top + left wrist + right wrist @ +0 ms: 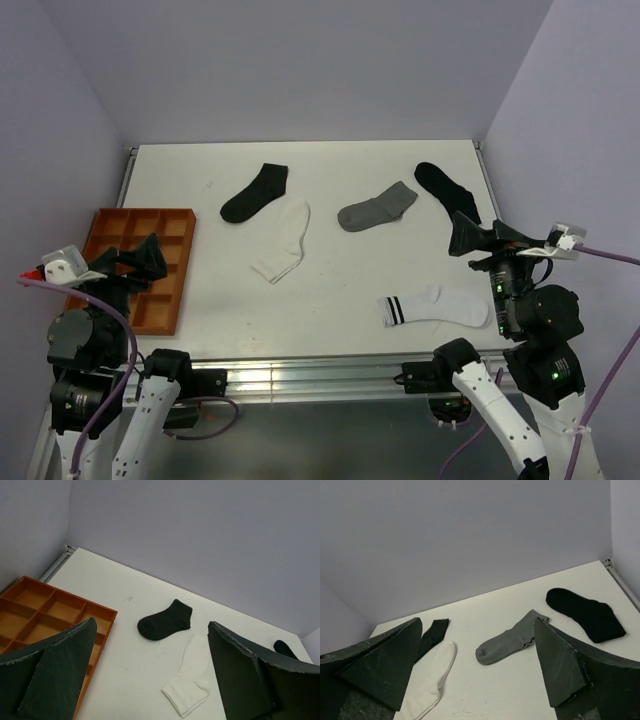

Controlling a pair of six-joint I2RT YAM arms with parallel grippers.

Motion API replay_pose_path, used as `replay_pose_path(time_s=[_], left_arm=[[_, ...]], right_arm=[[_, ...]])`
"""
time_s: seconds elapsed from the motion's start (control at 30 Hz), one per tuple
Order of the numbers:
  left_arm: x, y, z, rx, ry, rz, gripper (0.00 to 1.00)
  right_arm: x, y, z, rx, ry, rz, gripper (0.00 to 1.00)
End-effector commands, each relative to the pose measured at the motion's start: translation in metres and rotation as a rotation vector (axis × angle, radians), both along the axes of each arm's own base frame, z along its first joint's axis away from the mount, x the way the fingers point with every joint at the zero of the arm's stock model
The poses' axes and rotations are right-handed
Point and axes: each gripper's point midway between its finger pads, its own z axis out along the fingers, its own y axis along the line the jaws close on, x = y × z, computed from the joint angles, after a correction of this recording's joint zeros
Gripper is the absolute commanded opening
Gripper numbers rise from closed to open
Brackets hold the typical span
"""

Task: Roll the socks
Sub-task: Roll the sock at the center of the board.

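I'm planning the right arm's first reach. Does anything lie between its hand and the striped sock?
Nothing visible does. The striped sock lies flat on the table, with only bare surface between it and the open right hand.

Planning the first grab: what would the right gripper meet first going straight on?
Hard to say; in the wrist view the grey sock shows between the open fingers of the right gripper, but depth is unclear, so what it would meet first can't be told.

Soft knit socks [281,241], matt table [340,290]
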Motion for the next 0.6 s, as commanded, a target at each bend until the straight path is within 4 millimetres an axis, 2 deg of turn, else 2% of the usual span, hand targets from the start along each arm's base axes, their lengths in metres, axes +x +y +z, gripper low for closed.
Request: replay_pose_path(time_s=[0.0,0.17,0.27,0.3,0.37,0.4,0.47,0.5,0.57], left_arm=[[0.002,-0.005,0.005,-0.012,-0.039,-0.026,0.99],[0.007,-0.01,-0.001,-0.011,-0.029,-0.051,0.99],[0.012,-0.016,-0.006,-0.014,-0.023,-0.08,0.99],[0.015,-0.018,-0.007,-0.015,-0.017,-0.088,1.0],[0.02,-0.021,-0.011,-0.029,-0.001,-0.096,0.99],[0.024,-0.024,-0.013,-0.029,0.013,-0.113,0.99],[0.031,-0.029,-0.019,-0.028,0.039,-0.131,1.0],[0.036,-0.033,-0.022,-0.024,0.057,-0.149,1.0],[0.043,-0.036,-0.028,-0.023,0.088,-0.159,0.99]], right_arm=[[0.007,0.009,0.003,0.007,0.001,0.032,1.0],[0.018,0.019,0.0,0.029,0.033,0.059,1.0],[0.033,0.034,-0.009,0.047,0.091,0.107,1.0],[0.044,0.043,-0.018,0.032,0.133,0.13,1.0],[0.052,0.066,-0.025,-0.008,0.17,0.233,1.0],[0.067,0.079,-0.04,-0.033,0.236,0.27,1.0],[0.081,0.093,-0.047,-0.069,0.291,0.315,1.0],[0.095,0.108,-0.065,-0.09,0.359,0.366,1.0],[0.109,0.125,-0.071,-0.11,0.372,0.421,0.99]])
